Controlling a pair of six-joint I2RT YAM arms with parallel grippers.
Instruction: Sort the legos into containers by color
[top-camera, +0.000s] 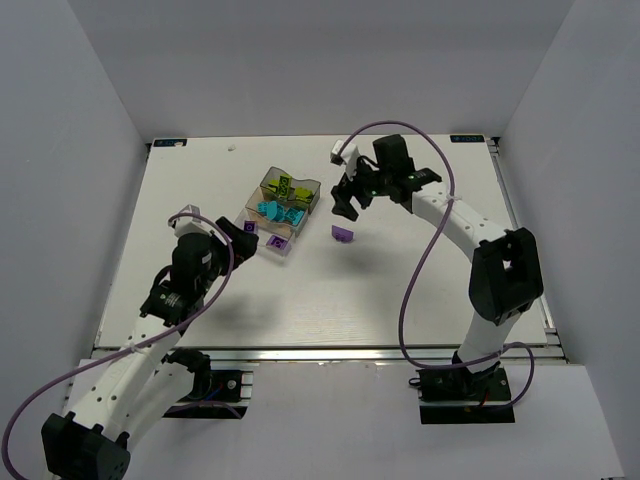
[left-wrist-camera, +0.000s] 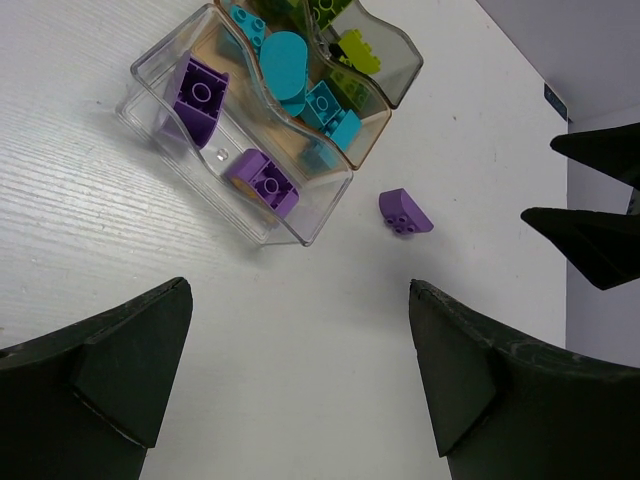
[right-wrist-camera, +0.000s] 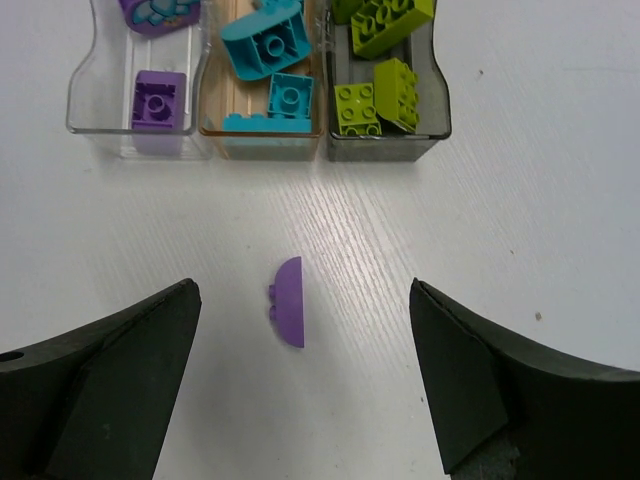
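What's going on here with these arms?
Two robot arms sort toy bricks by colour. Purple ones lie in the clear tray, cyan in the orange tray, lime in the grey tray. One loose purple brick lies on the table; the right claw hangs open above it. The left claw is open and empty too.

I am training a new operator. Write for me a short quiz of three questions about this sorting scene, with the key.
1. True or false: the loose purple brick lies on the table, outside all the trays.
2. The lime green bricks lie in the tray that looks: A) clear B) orange C) smoky grey
3. Fill the gap: the fingers of the right gripper stand ____ (open or shut).

Key: 1 true. 2 C, the smoky grey tray. 3 open.
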